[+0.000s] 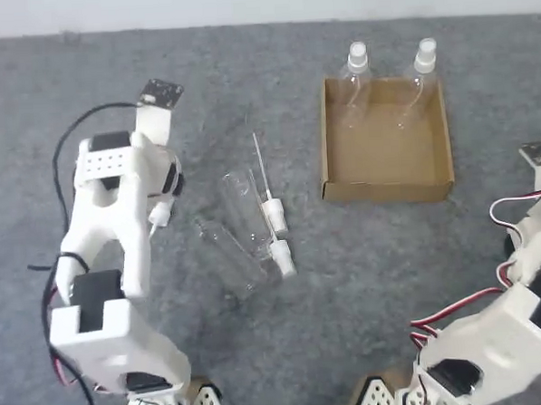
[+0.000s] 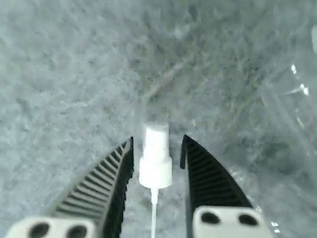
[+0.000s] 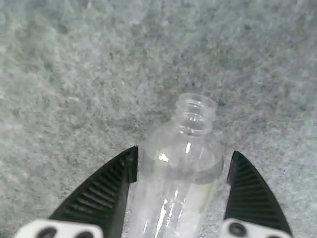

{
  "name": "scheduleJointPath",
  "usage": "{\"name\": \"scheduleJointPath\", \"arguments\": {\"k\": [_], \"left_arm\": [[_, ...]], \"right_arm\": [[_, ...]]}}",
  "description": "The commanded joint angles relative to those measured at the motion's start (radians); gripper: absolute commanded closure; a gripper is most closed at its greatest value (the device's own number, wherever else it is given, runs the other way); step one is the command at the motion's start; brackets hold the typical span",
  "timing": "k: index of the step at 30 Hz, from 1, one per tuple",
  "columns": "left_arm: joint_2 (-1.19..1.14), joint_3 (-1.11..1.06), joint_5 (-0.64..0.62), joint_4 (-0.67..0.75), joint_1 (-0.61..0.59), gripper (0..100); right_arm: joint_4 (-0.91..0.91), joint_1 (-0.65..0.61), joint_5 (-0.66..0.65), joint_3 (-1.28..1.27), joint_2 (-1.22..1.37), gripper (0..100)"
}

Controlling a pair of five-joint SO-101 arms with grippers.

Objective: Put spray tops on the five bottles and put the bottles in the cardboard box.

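Observation:
My left gripper [image 2: 156, 141] is part open over a white spray top [image 2: 155, 161], whose thin tube runs back between the fingers. In the high view this gripper [image 1: 164, 203] hangs over the carpet left of two clear bottles [image 1: 238, 197] [image 1: 229, 250] lying side by side. Two more spray tops [image 1: 274, 216] [image 1: 282, 256] lie at their right. My right gripper [image 3: 182, 151] is part open around an uncapped clear bottle [image 3: 181, 163], its open neck pointing away. The cardboard box [image 1: 388, 192] at the back right holds two capped bottles [image 1: 355, 80] [image 1: 418, 77] leaning on its far wall.
Grey carpet [image 1: 346, 253] covers the whole table. The right arm [image 1: 513, 326] sits at the near right corner, the left arm's body [image 1: 110, 256] along the left side. Open carpet lies between the loose bottles and the box.

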State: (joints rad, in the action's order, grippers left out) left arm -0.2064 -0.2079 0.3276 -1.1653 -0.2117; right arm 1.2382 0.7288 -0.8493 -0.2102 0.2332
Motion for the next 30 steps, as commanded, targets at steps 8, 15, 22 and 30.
{"name": "scheduleJointPath", "arguments": {"k": [8, 15, 22, 30], "left_arm": [[-0.15, 0.153, 0.049, -0.072, -0.009, 89], [-0.163, 0.15, 0.064, -0.061, -0.012, 89], [-0.199, 0.133, 0.061, -0.049, -0.009, 89], [-0.249, 0.145, 0.029, -0.021, -0.011, 94]], "right_arm": [[-0.002, 0.001, -0.023, 0.054, -0.021, 75.3], [-0.002, 0.002, -0.023, 0.054, -0.021, 75.3], [-0.002, 0.002, -0.02, 0.054, -0.021, 75.3], [-0.002, 0.002, -0.021, 0.054, -0.021, 75.3]]}}
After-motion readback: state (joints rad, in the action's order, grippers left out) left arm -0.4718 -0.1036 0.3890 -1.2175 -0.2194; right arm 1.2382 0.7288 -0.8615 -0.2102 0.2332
